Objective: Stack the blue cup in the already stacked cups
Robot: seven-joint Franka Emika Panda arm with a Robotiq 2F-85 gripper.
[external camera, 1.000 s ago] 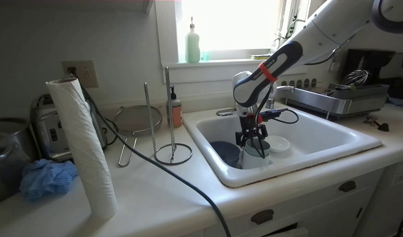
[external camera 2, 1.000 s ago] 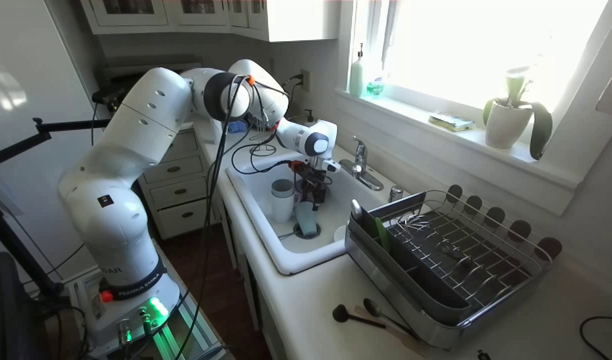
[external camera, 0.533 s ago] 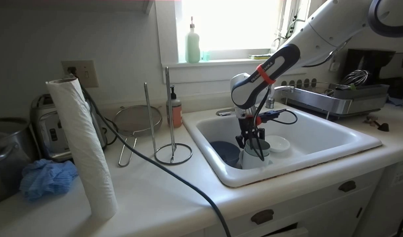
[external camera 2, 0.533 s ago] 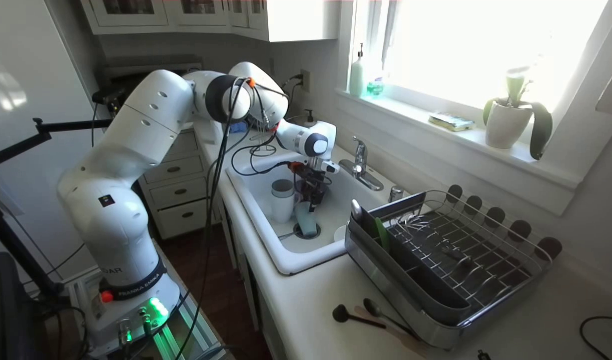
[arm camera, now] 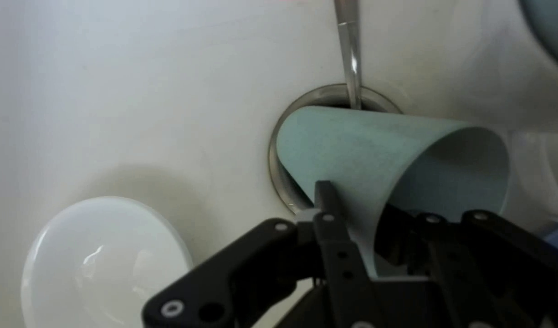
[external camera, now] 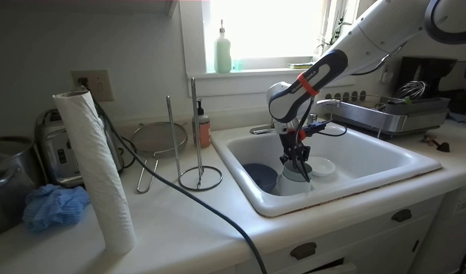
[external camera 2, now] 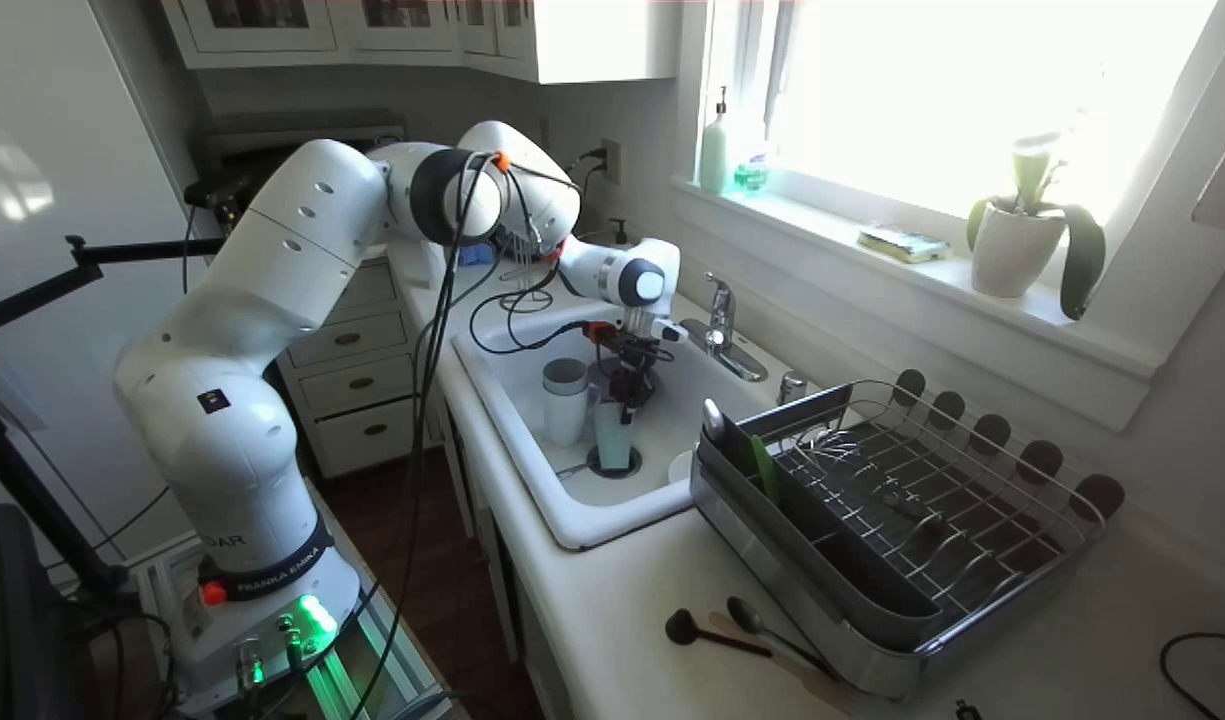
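Exterior view: blue cup (external camera 2: pixel 614 437) leans less than before, claw (arm camera: pixel 360 216) clamped on its wall.

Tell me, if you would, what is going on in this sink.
A robot arm is working on the blue cup in the sink. Its pincer straddles the cup's rim, though I can't tell whether it is gripping firmly. The cup is over the drain, outside the stacked cups that stand upright beside it, so the stacking is not yet done. A white bowl is in the sink too.
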